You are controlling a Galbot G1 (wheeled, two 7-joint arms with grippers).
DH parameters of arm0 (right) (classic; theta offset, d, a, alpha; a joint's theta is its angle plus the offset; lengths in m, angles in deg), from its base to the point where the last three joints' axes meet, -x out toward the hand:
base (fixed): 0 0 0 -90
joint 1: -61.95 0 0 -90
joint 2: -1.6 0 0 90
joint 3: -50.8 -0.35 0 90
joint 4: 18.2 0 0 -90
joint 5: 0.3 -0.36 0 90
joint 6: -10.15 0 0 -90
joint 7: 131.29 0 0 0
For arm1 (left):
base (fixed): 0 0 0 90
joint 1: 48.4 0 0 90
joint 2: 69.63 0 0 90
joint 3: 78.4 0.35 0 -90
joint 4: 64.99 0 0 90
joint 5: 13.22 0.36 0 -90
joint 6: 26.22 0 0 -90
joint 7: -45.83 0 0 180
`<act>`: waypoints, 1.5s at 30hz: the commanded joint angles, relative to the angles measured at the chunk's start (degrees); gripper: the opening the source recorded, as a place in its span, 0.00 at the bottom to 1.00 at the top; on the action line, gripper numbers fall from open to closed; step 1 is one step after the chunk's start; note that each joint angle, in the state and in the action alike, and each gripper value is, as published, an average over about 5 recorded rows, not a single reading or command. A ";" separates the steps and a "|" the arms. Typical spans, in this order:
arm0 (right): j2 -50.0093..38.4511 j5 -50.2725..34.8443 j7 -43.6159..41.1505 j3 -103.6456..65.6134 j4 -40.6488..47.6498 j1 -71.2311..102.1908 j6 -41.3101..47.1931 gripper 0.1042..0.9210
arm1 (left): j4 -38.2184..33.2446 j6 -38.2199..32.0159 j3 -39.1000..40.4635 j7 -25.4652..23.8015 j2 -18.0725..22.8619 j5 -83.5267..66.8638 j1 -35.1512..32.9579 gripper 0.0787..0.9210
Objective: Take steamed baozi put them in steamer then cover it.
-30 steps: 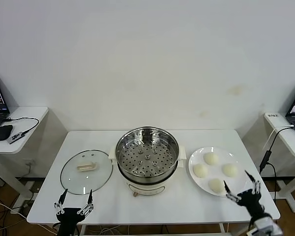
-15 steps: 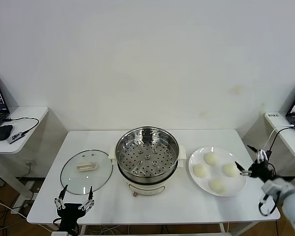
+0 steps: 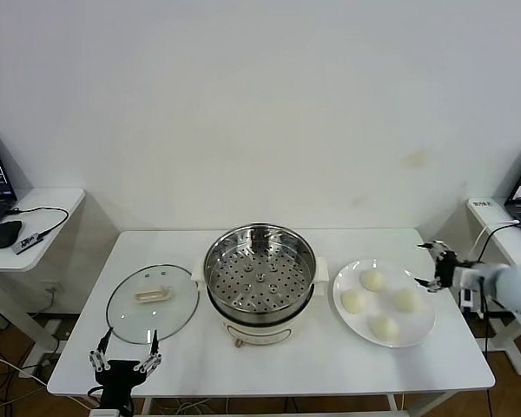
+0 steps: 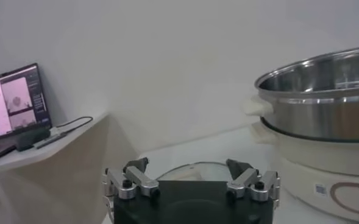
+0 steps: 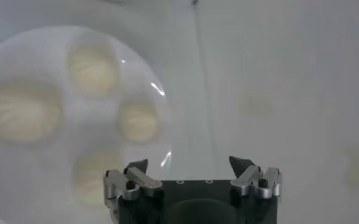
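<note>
Black-framed, the left gripper [image 3: 122, 363] waits at the lower left of the head view by the counter's [image 3: 286, 365] near edge, fingers released and empty. Beyond it the cover [image 3: 152, 301] lies flat at left, the steamer [image 3: 260, 269] stands open and empty at centre, and all four steamed baozi [image 3: 372, 280] sit on the white plate [image 3: 421, 329] at right. Nothing is loaded yet; the right gripper [image 3: 435, 266], fingers spread and empty, hovers at the plate's far right edge, seemingly approaching a first bun.
</note>
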 commanded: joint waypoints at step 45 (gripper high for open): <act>22.85 7.60 -11.34 29.83 34.91 -25.55 -0.83 0.68 | -0.80 1.48 -2.98 -0.01 -0.28 0.26 1.05 0.88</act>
